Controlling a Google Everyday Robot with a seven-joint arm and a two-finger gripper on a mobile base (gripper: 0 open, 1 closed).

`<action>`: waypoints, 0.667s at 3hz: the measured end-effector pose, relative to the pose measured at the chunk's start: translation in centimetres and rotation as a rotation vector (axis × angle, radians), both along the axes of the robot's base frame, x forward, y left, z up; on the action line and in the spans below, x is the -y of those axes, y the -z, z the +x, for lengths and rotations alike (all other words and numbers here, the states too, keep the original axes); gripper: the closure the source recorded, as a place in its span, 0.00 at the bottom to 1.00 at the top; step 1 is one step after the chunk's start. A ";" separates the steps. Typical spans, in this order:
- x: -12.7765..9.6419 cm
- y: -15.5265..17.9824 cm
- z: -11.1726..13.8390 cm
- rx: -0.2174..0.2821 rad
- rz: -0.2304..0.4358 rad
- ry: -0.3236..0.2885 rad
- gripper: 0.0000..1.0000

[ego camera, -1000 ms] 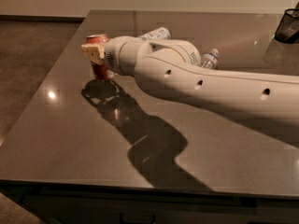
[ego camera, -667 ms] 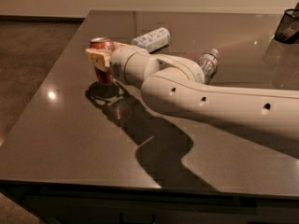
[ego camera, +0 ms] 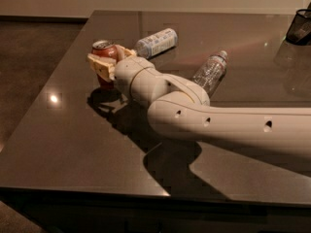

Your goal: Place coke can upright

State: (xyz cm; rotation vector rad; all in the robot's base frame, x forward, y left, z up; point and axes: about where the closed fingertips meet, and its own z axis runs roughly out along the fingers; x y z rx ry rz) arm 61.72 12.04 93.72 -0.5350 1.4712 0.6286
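The coke can (ego camera: 103,50) is red with a silver top and stands upright at the left part of the dark table (ego camera: 73,144); its base looks at or just above the surface. My gripper (ego camera: 108,60) is shut around the can's middle, with one tan finger (ego camera: 99,66) in front of it and the other behind. The white arm (ego camera: 194,115) reaches in from the right, low over the table, and hides part of the can's right side.
Two clear plastic bottles lie on their sides behind the arm: one with a pale label (ego camera: 156,41) near the can, one (ego camera: 210,72) further right. A black mesh holder (ego camera: 299,27) stands at the far right. The table's left edge is near the can.
The wrist has turned and the arm has stayed at about the same height over the table. The can has stayed upright, with its silver top facing up.
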 end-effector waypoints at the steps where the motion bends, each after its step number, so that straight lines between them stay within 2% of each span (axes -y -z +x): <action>1: -0.2 0.5 -0.4 0.027 0.008 0.006 0.82; 2: -0.3 1.2 -0.5 0.025 0.027 0.014 0.61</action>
